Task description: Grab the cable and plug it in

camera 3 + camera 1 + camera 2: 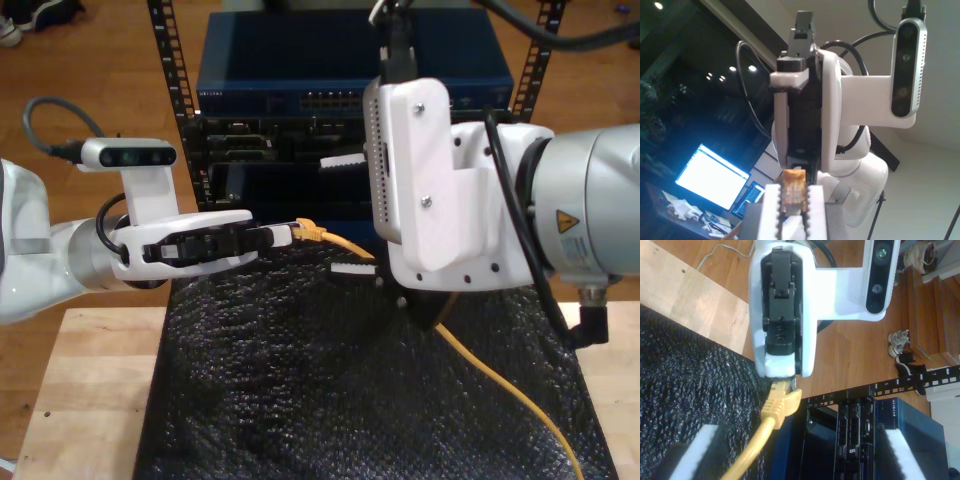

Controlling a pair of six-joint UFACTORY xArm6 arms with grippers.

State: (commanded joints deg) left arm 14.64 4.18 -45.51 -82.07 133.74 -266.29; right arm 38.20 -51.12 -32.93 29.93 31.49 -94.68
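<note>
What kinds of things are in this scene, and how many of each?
Hands: 2, first hand and second hand
Cable: 1
Mat: 1
Rack: 1
Total: 5

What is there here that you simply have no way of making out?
- The cable's far end: cut off by the exterior view's bottom edge.
- The plug's latch: blurred in the first wrist view, pinched in my first end effector.
- The rack's ports: too small in the exterior view, and partly behind the arm carrying my second end effector.
</note>
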